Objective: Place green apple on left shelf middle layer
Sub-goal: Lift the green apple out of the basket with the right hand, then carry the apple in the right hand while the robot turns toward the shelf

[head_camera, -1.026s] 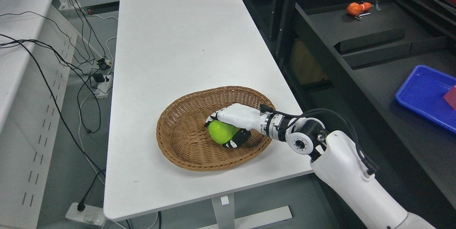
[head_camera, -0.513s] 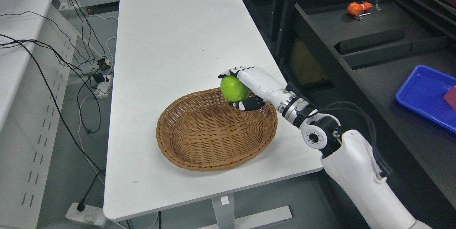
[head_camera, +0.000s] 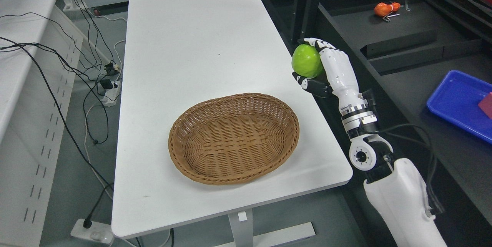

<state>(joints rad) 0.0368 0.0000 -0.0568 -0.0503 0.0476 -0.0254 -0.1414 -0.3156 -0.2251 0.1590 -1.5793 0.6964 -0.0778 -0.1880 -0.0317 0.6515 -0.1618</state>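
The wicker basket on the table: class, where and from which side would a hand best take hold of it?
Judging by shape, grip the wicker basket at its raised woven rim, probably the right edge nearest the right hand. It lies flat, open upward, so come from above, fingers hooking inside the wall.

Probably a robotics lab: loose cables (head_camera: 57,70) (trailing to a floor power strip (head_camera: 92,231)), dark metal shelving (head_camera: 388,47).

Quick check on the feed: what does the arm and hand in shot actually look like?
One arm shows, the right: smooth white shell, black and white round elbow joint, ribbed silver wrist ring, loose black cables looping beside it. The right hand has a white back, white fingers with black joints and a black thumb.
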